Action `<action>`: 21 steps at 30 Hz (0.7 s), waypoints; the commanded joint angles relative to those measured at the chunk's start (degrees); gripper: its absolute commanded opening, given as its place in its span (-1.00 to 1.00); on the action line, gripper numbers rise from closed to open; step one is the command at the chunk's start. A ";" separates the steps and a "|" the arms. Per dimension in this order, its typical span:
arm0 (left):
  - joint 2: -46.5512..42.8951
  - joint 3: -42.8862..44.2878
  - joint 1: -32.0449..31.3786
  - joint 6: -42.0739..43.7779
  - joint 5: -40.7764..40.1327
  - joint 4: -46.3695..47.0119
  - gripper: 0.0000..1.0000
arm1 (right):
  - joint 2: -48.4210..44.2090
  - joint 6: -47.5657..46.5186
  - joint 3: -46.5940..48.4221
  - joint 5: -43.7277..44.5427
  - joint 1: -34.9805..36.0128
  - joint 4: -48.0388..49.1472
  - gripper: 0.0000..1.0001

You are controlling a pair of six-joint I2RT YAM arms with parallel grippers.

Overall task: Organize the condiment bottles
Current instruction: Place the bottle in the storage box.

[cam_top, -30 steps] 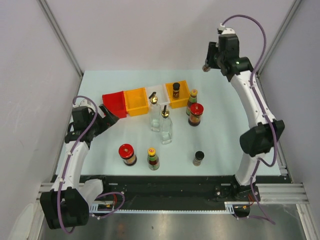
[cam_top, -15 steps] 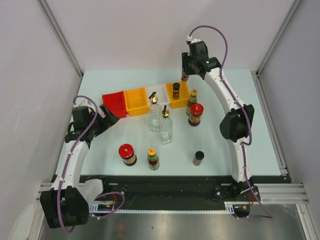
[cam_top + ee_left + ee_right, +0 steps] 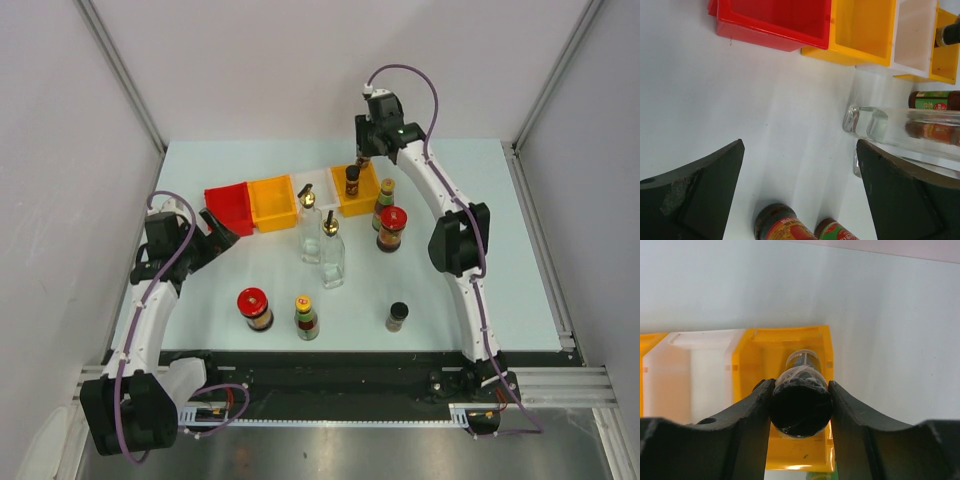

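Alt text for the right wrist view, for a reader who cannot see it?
The right gripper holds a small black-capped shaker over a yellow-orange plastic bin, with its dark fingers close on both sides. A white plastic bin adjoins the orange one at image left, on a pale table.

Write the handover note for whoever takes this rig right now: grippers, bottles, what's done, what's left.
Left gripper: open, empty, over the table near the red bin.
Right gripper: closed on the black cap of a shaker held over the rightmost orange bin.
Loose on the table: two glass bottles, two red-lidded jars, two sauce bottles, a third shaker.
Done: one other shaker in a bin. The other orange bin, white bin and red bin look empty.
Left: the held shaker and the seven loose ones, probably sorted by kind.
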 commanded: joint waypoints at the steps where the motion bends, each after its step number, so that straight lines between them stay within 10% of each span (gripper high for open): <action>1: 0.38 0.25 0.44 0.71 0.84 1.36 0.99 | 1.61 -1.20 3.67 0.33 0.26 3.65 -1.00; 21: 0.73 0.25 0.36 0.62 1.02 1.45 0.99 | 7.32 -3.57 3.67 -2.66 -1.14 4.35 -1.00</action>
